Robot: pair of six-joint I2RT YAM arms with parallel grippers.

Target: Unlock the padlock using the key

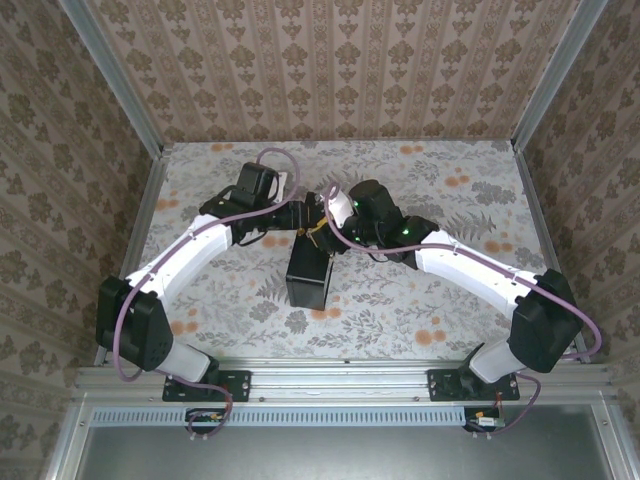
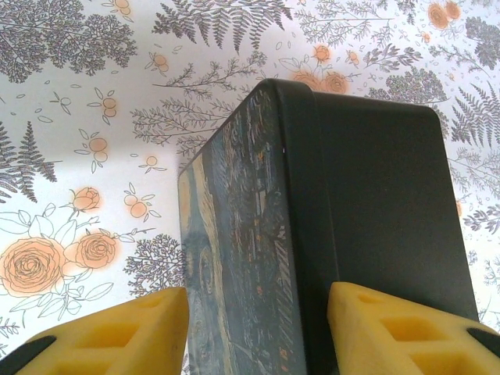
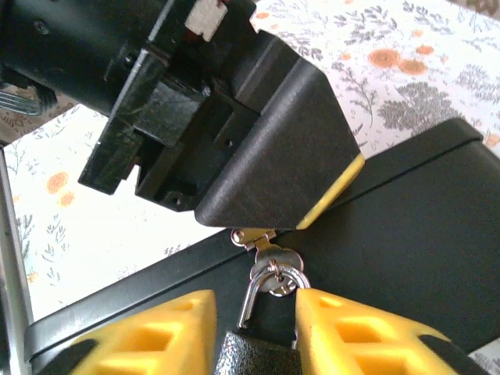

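Yellow moulded plastic, my right claw flanks the small dark grey padlock with its crinkle-textured metal body, low centre of the wrist frame. I cannot tell whether it pinches the lock or stands just clear. The thin silver shackle hangs from a little metal hasp on the smooth dark box printed with a swirling blue-and-yellow painting. My left claw is half open astride that box, I judge to steady it on the flower-printed counter while the lock is worked.
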